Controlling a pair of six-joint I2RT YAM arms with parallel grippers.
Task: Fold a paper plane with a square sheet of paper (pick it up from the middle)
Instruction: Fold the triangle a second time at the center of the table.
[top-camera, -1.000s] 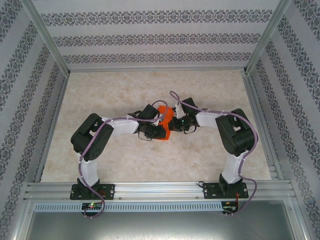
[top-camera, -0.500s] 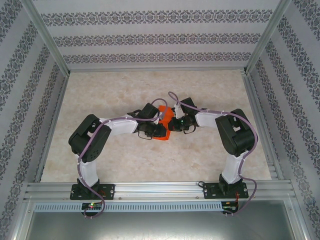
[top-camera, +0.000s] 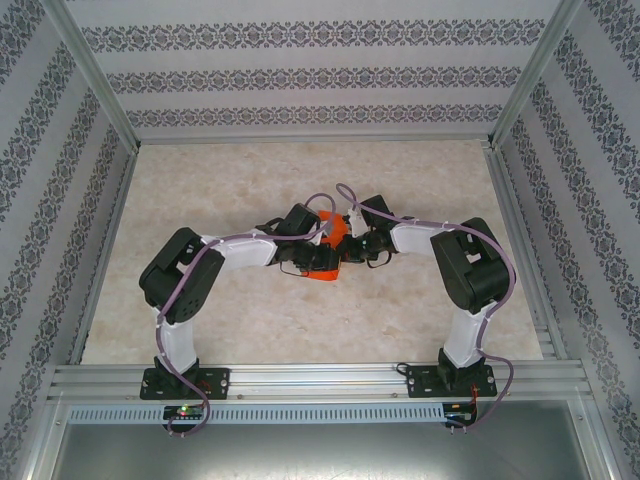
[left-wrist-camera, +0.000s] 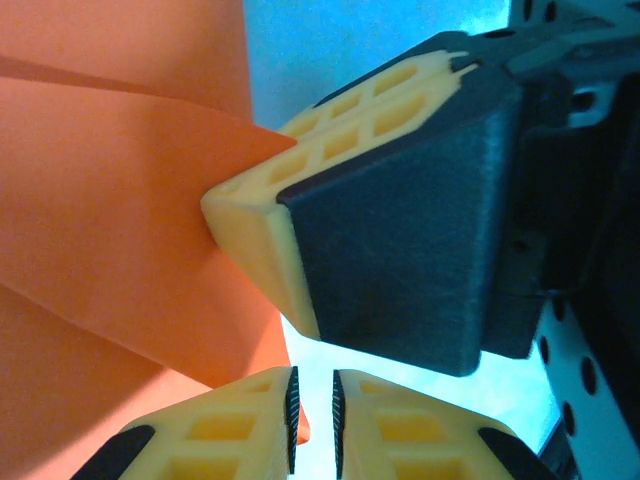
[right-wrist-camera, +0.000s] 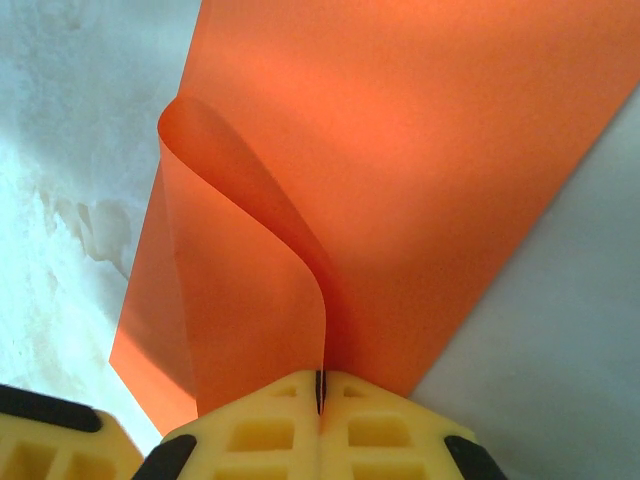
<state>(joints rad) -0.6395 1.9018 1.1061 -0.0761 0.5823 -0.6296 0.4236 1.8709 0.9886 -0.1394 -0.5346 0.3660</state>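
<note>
Orange, thin, creased square sheet of paper lay mid beige marble table, its curled fold pinched in the clamped right gripper; left gripper sat beside it, jaws nearly together, grip unclear.

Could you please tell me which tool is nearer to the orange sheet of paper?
Right. The right tool is shut on a curled flap of the orange sheet, touching it. The left tool sits beside the sheet's edge, jaws slightly apart, nothing visibly between them.
</note>
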